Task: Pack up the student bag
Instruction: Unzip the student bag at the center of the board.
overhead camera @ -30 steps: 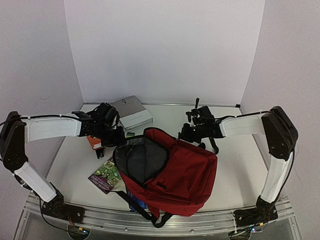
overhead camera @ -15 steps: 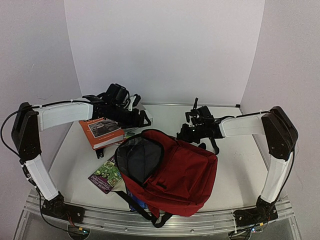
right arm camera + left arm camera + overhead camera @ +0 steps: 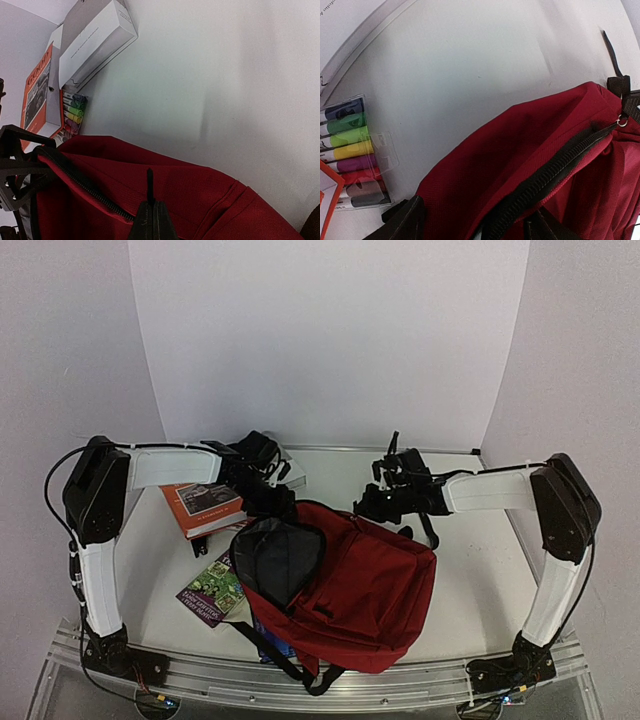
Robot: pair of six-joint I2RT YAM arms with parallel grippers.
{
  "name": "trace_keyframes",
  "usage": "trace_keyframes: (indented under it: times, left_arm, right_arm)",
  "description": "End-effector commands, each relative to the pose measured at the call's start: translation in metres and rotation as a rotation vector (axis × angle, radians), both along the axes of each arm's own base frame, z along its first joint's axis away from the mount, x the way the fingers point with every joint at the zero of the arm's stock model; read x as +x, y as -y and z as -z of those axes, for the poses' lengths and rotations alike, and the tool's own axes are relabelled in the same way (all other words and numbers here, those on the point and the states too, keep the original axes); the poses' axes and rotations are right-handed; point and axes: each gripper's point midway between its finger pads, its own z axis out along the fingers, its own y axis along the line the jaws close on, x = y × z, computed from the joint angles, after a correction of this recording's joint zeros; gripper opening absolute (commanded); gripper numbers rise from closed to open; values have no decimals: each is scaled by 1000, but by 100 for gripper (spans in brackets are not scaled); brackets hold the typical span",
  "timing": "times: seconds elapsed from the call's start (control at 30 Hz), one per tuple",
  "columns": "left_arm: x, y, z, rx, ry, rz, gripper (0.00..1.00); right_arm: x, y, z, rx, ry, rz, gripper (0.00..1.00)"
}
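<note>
The student bag (image 3: 350, 585), a red backpack, lies in the middle of the table with its mouth and grey lining (image 3: 272, 555) facing left. My left gripper (image 3: 278, 500) is at the far rim of that mouth. In the left wrist view its jaws (image 3: 475, 225) stand open astride the red fabric and the black zipper (image 3: 555, 167). My right gripper (image 3: 378, 504) sits at the bag's far top edge. In the right wrist view it (image 3: 152, 205) is shut on a thin black tab of the bag (image 3: 149, 182).
An orange book (image 3: 205, 505) lies left of the bag, with a pack of coloured markers (image 3: 352, 150) beside it. A white box (image 3: 95, 42) stands at the back. A green and purple book (image 3: 212, 590) lies near the front left.
My left gripper has left the orange book, opened, and swung right and down onto the bag's rim. The right arm has stayed still, holding the tab.
</note>
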Motion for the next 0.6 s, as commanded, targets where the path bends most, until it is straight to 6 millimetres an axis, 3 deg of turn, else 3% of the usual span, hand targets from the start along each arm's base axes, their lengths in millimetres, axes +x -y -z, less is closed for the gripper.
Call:
trace_keyframes:
  times: [0.0, 0.1, 0.17, 0.33, 0.57]
  left_arm:
    - [-1, 19, -27, -99, 44, 45, 28]
    - [-5, 16, -32, -121, 49, 35, 6]
    - [-6, 12, -36, -121, 60, 14, 0]
    - [4, -21, -47, -62, 100, -128, 0]
    - [7, -63, -58, -107, 93, -284, 0]
  right_arm:
    - [1, 0, -23, 21, 63, 10, 0]
    - [3, 5, -21, 9, 61, 43, 0]
    - [4, 11, -18, -3, 58, 77, 0]
    - [1, 30, -3, -41, 36, 165, 0]
    - [-8, 56, 13, -107, 23, 251, 0]
